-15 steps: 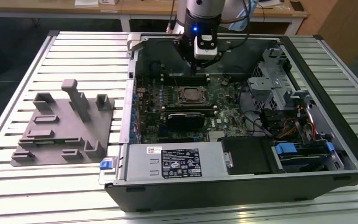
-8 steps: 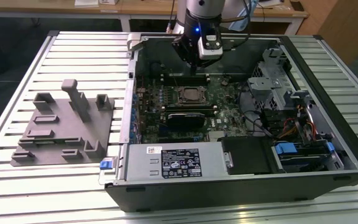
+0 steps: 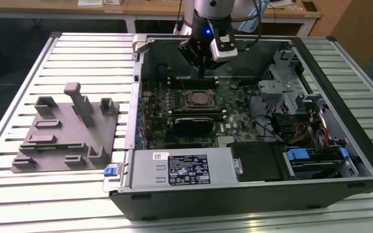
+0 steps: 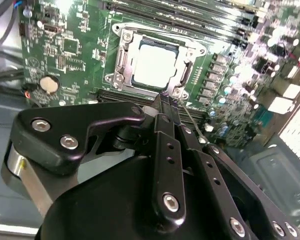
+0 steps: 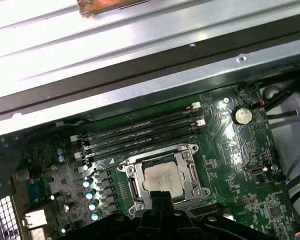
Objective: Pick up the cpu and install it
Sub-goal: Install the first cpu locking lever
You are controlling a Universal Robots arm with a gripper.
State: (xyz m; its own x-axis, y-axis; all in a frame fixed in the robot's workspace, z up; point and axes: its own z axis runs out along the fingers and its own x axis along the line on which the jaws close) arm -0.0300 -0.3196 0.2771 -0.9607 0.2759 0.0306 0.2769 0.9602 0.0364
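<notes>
The cpu (image 3: 199, 98) lies flat in its socket on the green motherboard (image 3: 238, 121) inside the open computer case, silver top up, with the metal socket frame around it. Both wrist views show it seated in the socket as well, cpu (image 4: 155, 62) and cpu (image 5: 162, 179). My gripper (image 3: 201, 74) hangs a little above the board, just on the far side of the socket and apart from the chip. In the second wrist view the gripper (image 4: 164, 100) has its two black fingers pressed together with nothing between them, the tips near the socket's edge.
A grey plastic fixture tray (image 3: 63, 131) lies on the slatted table at the exterior view's left. The case wall (image 3: 136, 87) rings the board. A power supply (image 3: 180, 167), a black block (image 3: 193, 124) and drive cages with cables (image 3: 303, 126) crowd the near and right sides.
</notes>
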